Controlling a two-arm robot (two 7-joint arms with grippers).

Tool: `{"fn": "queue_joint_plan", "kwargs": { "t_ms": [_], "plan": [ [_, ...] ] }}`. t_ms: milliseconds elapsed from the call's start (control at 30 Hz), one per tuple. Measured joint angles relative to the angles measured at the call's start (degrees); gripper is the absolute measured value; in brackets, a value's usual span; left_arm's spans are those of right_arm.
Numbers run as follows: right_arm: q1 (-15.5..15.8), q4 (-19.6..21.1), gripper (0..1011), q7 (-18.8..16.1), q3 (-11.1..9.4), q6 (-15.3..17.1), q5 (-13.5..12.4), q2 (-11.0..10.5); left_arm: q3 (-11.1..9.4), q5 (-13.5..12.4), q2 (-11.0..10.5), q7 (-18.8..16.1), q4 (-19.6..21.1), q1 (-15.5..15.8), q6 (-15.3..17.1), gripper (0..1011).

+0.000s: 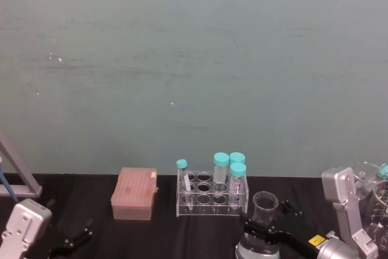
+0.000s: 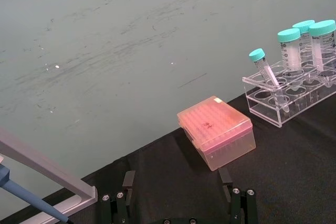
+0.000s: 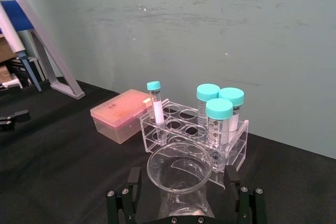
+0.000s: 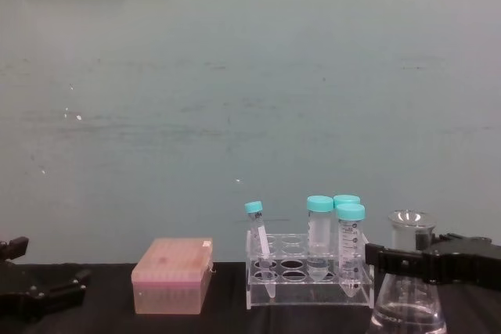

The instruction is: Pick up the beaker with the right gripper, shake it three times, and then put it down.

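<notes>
Teal wall rose behind the black bench. On the bench a pink pipette-tip box sat to the left of a clear tube rack, near it but apart. The beaker, a clear conical flask, stood upright just in front of the rack's right end, taller than the rack. The right tool was at the beaker's neck below the flared rim, its two black fingers spread on either side of the glass with a gap showing at each. The left tool hung low over the bench's left side, fingers spread, holding nothing. Three wide teal-capped tubes stood in the rack's right half, and one slim capped tube leaned in its left end.
</notes>
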State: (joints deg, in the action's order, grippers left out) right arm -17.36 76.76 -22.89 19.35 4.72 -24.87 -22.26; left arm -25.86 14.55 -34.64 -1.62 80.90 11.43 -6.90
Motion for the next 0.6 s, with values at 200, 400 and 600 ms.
{"fn": "queue_joint_plan", "kwargs": {
  "t_ms": [200,400,600],
  "plan": [
    [-0.02,-0.03,1000,0.25,-0.28,0.15,0.17,0.19,0.0,0.0,0.0,0.0,0.0,0.0,0.0,1000],
    [-0.01,-0.14,1000,0.27,-0.46,0.32,0.28,0.34,0.0,0.0,0.0,0.0,0.0,0.0,0.0,1000],
    [0.06,-0.27,1000,0.27,-0.54,0.35,0.45,0.45,0.0,0.0,0.0,0.0,0.0,0.0,0.0,1000]
  ]
}}
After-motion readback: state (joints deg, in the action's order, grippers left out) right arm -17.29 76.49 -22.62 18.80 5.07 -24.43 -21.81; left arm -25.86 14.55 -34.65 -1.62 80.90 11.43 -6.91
